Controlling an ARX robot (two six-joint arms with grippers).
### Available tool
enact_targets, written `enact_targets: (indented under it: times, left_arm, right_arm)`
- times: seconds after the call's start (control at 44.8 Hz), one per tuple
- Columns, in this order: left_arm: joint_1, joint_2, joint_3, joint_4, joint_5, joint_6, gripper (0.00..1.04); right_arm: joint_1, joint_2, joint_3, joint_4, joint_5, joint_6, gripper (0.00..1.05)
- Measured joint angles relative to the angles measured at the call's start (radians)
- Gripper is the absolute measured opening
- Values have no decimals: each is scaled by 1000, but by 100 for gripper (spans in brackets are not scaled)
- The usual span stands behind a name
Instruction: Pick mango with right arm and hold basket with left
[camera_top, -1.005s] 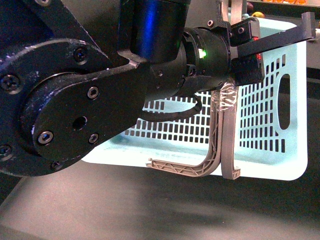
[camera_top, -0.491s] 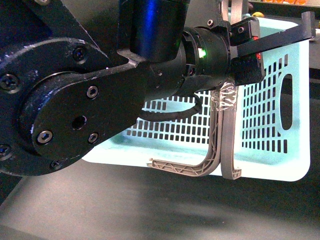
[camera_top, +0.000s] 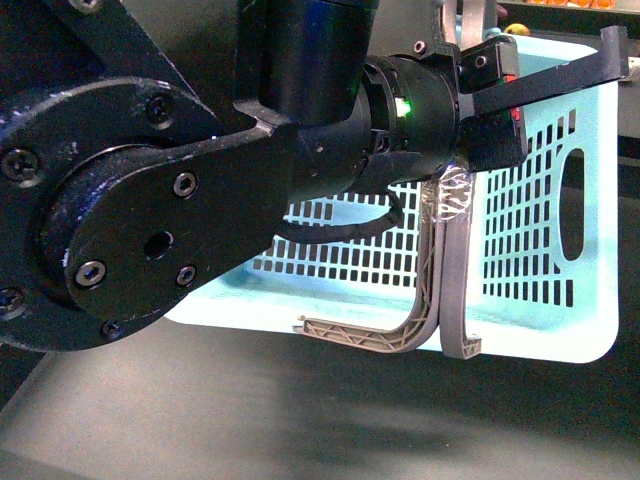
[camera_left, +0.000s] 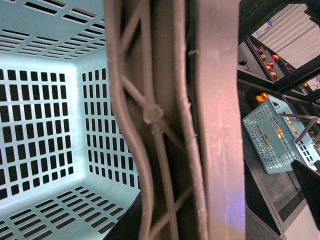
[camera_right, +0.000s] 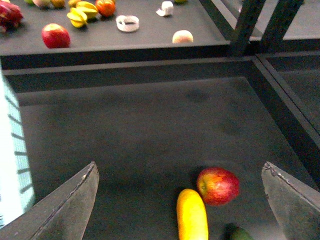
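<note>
My left pincer (camera_top: 487, 112) is clamped on the taped grey handles (camera_top: 452, 262) of the teal basket (camera_top: 585, 335), which is tilted, its slotted inside facing me. In the left wrist view those handles (camera_left: 215, 125) run close across the frame. My right pincer (camera_right: 179, 167) is spread wide above a dark shelf floor (camera_right: 150, 130). The mango (camera_right: 192, 219) lies there between my two fingers, just beside a red apple (camera_right: 218, 186).

The left arm (camera_top: 150, 230) fills the front view, its round bolted joint nearest and its wrist, lit green, reaching off to the right. The left claw (camera_top: 495, 100) is clamped on the handles of the basket (camera_top: 540, 250). The right claw (camera_right: 179, 167) tilts downward, fingers spread wide.
</note>
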Motion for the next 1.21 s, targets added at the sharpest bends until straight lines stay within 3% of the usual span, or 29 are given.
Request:
enact_targets:
  times: [0.134,0.558,1.206]
  left_arm:
    - [0,0,0,0,-1,1,15]
    - [0,0,0,0,0,3,15]
    - [0,0,0,0,0,3,15]
  right_arm:
    - [-31,284,62,152,-4,-14,97]
    - [-68,832,263,278,13,-36,97]
    - [-133,1269,578,200,76,-23,97]
